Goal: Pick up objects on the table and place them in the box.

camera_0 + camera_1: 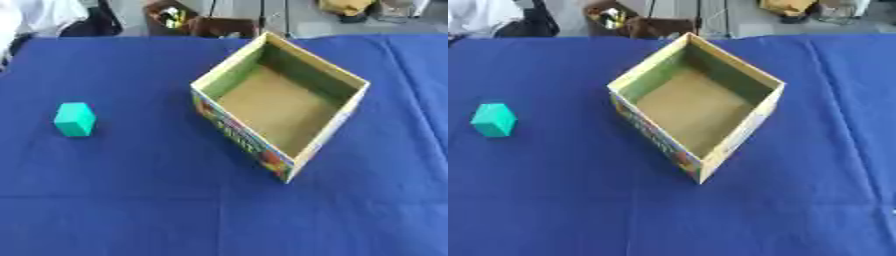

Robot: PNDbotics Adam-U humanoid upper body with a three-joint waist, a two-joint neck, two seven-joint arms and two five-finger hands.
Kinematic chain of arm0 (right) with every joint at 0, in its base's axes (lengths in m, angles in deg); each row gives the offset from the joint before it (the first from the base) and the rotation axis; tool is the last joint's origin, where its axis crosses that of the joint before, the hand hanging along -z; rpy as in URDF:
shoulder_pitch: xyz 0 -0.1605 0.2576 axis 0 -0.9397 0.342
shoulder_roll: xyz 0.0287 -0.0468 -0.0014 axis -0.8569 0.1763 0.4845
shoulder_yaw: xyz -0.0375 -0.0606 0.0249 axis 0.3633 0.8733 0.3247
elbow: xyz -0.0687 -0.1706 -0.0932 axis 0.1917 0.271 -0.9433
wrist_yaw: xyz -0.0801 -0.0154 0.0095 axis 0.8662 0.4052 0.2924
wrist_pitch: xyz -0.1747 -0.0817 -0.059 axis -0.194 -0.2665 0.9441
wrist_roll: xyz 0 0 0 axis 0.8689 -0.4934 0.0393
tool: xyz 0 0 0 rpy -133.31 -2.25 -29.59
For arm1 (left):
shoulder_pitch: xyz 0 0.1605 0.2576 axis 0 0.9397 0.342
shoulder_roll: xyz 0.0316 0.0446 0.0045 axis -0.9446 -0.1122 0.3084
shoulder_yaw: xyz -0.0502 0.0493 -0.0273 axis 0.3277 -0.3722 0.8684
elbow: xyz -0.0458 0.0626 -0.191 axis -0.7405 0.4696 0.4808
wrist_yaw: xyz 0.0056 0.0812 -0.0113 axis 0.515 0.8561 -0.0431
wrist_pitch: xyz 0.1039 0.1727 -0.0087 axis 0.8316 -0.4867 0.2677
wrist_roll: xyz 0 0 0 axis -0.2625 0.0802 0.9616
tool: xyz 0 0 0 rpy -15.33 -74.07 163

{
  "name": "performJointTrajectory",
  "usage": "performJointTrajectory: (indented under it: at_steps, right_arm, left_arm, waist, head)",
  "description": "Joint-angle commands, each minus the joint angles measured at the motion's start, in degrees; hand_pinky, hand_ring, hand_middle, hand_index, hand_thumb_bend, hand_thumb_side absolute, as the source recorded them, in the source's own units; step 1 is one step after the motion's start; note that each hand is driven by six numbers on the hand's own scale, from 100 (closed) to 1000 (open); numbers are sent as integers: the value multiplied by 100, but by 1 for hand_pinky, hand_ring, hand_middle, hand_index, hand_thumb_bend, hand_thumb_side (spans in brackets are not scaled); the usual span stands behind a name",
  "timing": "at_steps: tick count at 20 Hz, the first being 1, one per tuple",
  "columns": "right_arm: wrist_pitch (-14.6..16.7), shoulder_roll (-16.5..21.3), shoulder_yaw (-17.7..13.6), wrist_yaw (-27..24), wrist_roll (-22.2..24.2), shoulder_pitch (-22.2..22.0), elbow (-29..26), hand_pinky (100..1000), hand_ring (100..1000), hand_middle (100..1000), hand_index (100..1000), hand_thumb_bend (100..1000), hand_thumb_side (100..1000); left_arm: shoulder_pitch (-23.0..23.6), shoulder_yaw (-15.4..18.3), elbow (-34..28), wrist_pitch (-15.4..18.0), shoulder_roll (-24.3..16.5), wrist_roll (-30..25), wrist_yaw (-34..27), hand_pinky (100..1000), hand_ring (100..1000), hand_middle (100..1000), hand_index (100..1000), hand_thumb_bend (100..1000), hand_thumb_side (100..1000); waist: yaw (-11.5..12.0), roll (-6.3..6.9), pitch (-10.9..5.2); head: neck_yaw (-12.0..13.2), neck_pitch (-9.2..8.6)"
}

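On blue-clothed desk point(131, 200): open cardboard box point(337, 127), turned cornerwise; teal block point(74, 119) well apart, leftward. Neither hand visible, state unknowable.

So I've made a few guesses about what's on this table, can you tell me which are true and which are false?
1. The cardboard box is open at the top and has nothing in it. True.
2. A green block already lies inside the box. False: it sits on the blue tablecloth, apart from the box, to the box's left.
3. A robot hand is holding the block. False: no robot hand shows in either view.
4. The box stands turned, with one corner pointing toward the camera. True.
5. The block is the only loose object on the cloth. True.
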Motion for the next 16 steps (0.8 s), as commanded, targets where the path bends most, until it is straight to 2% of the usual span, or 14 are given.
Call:
performJointTrajectory:
  at_steps: [1,10,16]
  right_arm:
    - [-6,66,-39,36,-9,62,-109,831,861,728,842,100,771]
    - [-4,71,-37,42,3,55,-109,831,861,727,843,100,772]
    - [26,88,-46,80,-4,31,-109,831,861,727,843,100,777]
  left_arm:
    - [-25,104,-100,-21,-103,-5,-8,658,716,741,907,139,1000]
    - [-29,115,-100,-24,-191,-6,0,658,718,743,907,148,1000]
    - [-23,167,-100,-69,-642,53,103,665,727,756,917,199,1000]
  waist:
    - [5,-6,-73]
    - [-4,10,-65]
    - [-19,35,-33]
  head:
    - [-3,147]
    - [0,153]
    - [23,81]
